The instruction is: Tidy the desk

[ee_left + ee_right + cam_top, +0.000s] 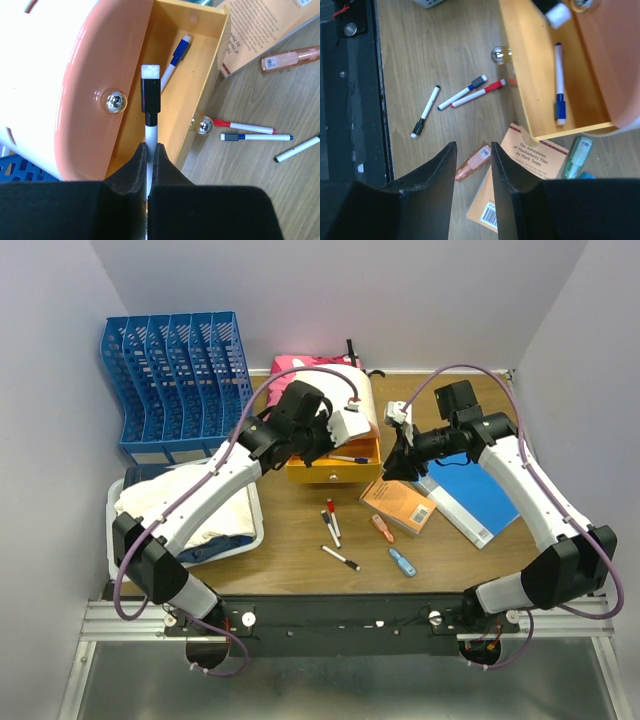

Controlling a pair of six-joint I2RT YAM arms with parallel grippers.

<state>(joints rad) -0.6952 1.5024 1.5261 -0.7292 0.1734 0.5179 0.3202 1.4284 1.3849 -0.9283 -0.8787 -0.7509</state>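
Your left claw (150, 150) pinches a black-capped white marker (150, 97) above the open yellow drawer (205, 75); release it inside next. Right claw (473, 150) half-open, empty.

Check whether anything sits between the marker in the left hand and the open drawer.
Nothing visible does. The left hand holds the black-capped marker right above the open yellow drawer; a blue-capped marker lies inside, off to one side.
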